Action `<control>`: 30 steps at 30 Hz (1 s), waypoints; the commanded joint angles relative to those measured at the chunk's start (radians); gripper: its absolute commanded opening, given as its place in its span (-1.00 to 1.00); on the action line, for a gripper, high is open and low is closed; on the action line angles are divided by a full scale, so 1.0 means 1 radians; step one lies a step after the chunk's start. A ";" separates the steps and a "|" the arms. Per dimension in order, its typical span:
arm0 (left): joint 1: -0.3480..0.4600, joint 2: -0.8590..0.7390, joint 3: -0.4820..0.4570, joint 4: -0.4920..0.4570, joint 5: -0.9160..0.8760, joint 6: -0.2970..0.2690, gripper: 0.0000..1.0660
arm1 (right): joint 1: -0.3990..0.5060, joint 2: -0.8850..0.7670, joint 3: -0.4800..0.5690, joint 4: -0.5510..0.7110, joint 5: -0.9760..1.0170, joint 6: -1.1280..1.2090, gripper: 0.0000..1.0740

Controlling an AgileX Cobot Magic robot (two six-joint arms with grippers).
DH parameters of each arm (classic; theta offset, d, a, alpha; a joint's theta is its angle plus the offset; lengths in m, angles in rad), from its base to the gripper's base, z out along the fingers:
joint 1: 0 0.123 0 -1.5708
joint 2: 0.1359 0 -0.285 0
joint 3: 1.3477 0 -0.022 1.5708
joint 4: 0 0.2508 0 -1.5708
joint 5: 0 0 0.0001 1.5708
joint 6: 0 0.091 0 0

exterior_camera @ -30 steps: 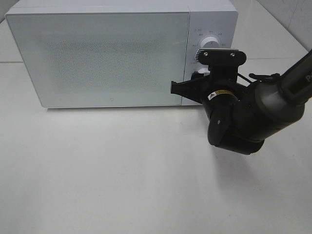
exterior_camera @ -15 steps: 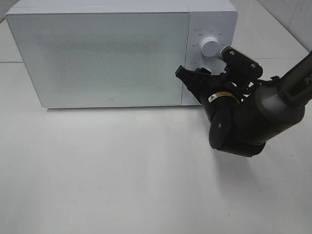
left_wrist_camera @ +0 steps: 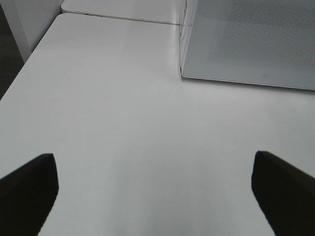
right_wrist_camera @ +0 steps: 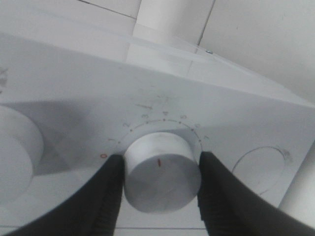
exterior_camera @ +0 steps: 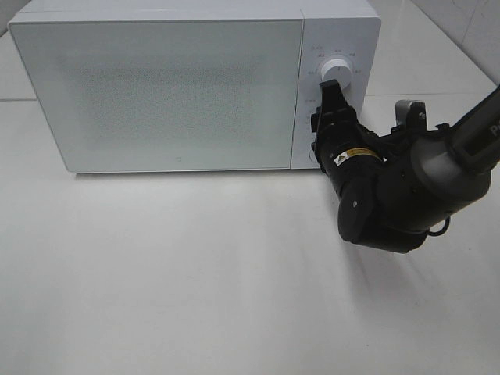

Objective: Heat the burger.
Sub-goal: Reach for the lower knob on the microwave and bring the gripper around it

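Setting: white table point(exterior_camera: 195, 273), seen from a high camera and both wrist cameras.
Microwave point(exterior_camera: 156, 86): white, at the far side of the table, frosted door point(exterior_camera: 156, 94) closed, control panel on its right.
Upper dial point(exterior_camera: 335, 69): white, round, nothing touching it.
Lower dial point(right_wrist_camera: 162, 179): white, round, with a red tick on its face and a numbered scale ringing it.
Right gripper point(right_wrist_camera: 160, 158): at the control panel, jaws closed on the lower dial, one black finger on each side of its rim.
Left gripper point(left_wrist_camera: 153, 162): above bare table near the microwave's front left corner, jaws spread wide, holding nothing.
Burger: not visible in any view; cannot tell where it is.
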State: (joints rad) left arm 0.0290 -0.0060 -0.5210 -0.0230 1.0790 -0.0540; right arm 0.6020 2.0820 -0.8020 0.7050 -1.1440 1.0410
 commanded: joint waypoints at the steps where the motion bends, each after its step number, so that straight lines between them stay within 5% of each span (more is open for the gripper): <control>1: 0.002 -0.015 0.001 0.000 -0.009 -0.001 0.87 | -0.005 -0.016 -0.043 -0.140 -0.107 0.147 -1.00; 9: 0.002 -0.015 0.001 0.000 -0.009 -0.001 0.87 | -0.005 -0.016 -0.043 -0.130 -0.202 0.395 -1.00; 30: 0.002 -0.015 0.001 0.000 -0.009 -0.001 0.87 | -0.008 -0.016 -0.043 -0.104 -0.251 0.338 -0.91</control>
State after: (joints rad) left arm 0.0290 -0.0060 -0.5210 -0.0230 1.0790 -0.0540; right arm 0.6020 2.0820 -0.8020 0.7110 -1.1470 1.4070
